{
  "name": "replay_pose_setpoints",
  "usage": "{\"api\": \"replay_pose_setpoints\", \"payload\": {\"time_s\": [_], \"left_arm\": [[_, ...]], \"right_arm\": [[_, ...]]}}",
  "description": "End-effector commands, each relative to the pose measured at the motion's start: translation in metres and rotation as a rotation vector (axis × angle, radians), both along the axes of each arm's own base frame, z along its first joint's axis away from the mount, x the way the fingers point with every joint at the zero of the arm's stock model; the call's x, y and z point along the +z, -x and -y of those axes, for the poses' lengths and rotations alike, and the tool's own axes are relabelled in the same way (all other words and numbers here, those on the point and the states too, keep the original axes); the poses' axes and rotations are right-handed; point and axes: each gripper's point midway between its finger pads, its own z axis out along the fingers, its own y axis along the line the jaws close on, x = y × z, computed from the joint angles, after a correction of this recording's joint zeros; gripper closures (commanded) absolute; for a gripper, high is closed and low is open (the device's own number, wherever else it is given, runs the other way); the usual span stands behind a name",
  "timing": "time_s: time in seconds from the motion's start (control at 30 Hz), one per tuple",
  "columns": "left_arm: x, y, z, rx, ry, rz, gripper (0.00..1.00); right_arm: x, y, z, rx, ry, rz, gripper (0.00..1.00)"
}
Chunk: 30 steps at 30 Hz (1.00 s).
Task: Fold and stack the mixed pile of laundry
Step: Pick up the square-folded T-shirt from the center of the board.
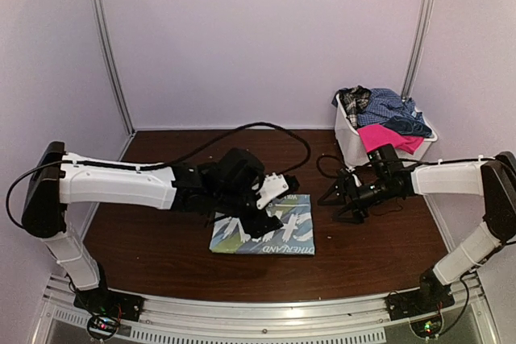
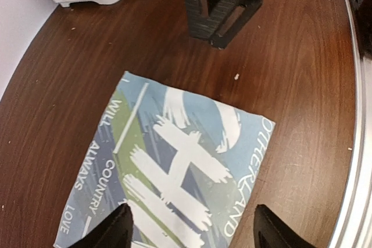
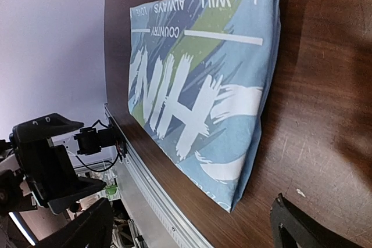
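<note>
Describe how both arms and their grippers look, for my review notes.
The left arm and right arm have white shells with black joints. The left gripper and right gripper have black, angular fingers. Thin black cables trail from each arm.

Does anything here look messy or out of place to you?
Only mildly. The hot pink garment hangs over the front rim of the white plastic basket at the back right, where other clothes sit heaped unfolded. The folded light blue printed T-shirt lies flat and tidy on the dark wooden table.
</note>
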Motion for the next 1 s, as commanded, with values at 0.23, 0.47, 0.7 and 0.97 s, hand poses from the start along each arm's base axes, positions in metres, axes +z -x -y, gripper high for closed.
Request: {"api": "replay_pose_setpoints", "payload": {"time_s": [0.23, 0.47, 0.7, 0.97], "left_arm": [[-0.059, 0.045, 0.067, -0.342, -0.238, 0.209, 0.53], [-0.087, 0.042, 0.085, -0.357, -0.287, 0.212, 0.56], [-0.118, 0.038, 0.082, -0.324, -0.339, 0.189, 0.61], [-0.100, 0.037, 0.091, -0.284, -0.268, 0.180, 0.96]], "right_arm": [[-0.022, 0.034, 0.012, -0.045, -0.049, -0.077, 0.06], [-0.030, 0.043, 0.015, -0.071, -0.064, -0.107, 0.07], [-0.037, 0.047, 0.016, -0.076, -0.068, -0.125, 0.07], [-0.042, 0.042, 0.012, -0.121, -0.122, -0.158, 0.09]]}}
